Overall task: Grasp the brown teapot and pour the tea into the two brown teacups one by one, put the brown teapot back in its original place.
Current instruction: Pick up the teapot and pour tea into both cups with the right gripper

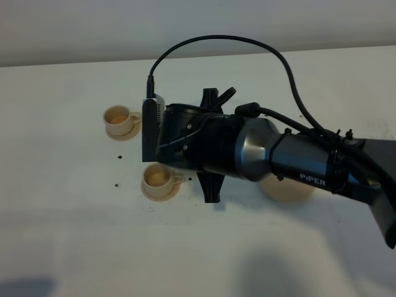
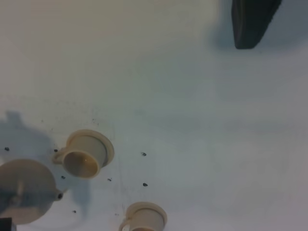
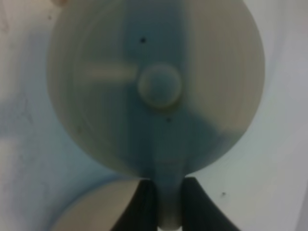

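My right gripper (image 3: 168,185) is shut on the loop handle of the brown teapot (image 3: 159,91), seen from above with its lid knob in the middle. In the high view my right arm (image 1: 247,148) reaches across the middle and hides the teapot. The two brown teacups on their small saucers sit at the left, one farther back (image 1: 120,120) and one nearer (image 1: 159,180), right beside the wrist. The left wrist view shows both cups (image 2: 86,154) (image 2: 144,219) and the teapot (image 2: 24,190) held next to one. The wide saucer (image 1: 288,189) lies bare, partly under the arm.
The table (image 1: 62,235) is white with a few dark specks near the cups. A dark finger (image 2: 252,21) of my left gripper shows at the edge of the left wrist view, well away from the cups. A black cable (image 1: 216,40) arcs over the right arm.
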{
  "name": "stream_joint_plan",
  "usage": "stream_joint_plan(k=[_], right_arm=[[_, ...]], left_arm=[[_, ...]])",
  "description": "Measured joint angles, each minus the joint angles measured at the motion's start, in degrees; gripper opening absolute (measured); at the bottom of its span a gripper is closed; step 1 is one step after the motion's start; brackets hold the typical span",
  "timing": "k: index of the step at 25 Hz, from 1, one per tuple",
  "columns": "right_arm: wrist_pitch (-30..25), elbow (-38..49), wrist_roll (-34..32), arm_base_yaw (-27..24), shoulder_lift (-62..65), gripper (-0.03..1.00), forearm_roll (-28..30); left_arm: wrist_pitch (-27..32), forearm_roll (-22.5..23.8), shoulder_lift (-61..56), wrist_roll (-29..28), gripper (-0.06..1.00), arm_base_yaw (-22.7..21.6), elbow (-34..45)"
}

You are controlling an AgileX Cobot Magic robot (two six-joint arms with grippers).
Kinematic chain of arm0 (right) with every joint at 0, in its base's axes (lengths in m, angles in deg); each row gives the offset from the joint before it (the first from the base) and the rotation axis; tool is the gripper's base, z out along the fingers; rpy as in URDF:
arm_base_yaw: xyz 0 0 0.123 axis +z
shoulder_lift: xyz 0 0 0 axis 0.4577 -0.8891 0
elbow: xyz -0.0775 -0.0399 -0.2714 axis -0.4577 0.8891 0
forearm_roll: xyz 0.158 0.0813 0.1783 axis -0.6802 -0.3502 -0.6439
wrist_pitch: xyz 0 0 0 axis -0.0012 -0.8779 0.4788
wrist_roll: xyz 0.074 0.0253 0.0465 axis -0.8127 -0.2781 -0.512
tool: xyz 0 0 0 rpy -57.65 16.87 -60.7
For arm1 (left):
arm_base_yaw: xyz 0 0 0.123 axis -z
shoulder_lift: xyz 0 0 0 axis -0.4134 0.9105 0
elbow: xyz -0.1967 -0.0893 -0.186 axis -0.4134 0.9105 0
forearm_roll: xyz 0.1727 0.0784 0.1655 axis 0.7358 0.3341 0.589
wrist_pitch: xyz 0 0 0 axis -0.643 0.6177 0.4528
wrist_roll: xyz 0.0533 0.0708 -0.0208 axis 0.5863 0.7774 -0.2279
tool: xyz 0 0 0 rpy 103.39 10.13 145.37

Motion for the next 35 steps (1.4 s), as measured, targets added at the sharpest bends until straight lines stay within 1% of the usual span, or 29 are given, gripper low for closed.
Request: stream_joint_plan(k=[6, 13, 18, 29, 35], right_arm=[[-0.1, 0.0, -0.2, 1.1, -1.7, 0.11, 3.5], [-0.2, 0.0, -0.5, 1.5, -2.4, 0.11, 5.2], [-0.7, 0.0, -0.9, 2.1, -2.4, 0.11, 7.8], [-3.3, 0.0, -1.0, 3.0, -2.4, 0.11, 9.3], [-3.4, 0.0, -0.6, 4.4, -2.4, 0.11, 9.4]], left_arm=[[0.0, 0.0, 0.0, 0.0, 0.55, 0.0, 0.0], [0.0, 0.0, 0.0, 0.0, 0.55, 0.0, 0.0], [0.0, 0.0, 0.0, 0.0, 0.55, 0.0, 0.0], [0.0, 0.0, 0.0, 0.0, 0.55, 0.0, 0.0], [0.0, 0.0, 0.0, 0.0, 0.55, 0.0, 0.0]])
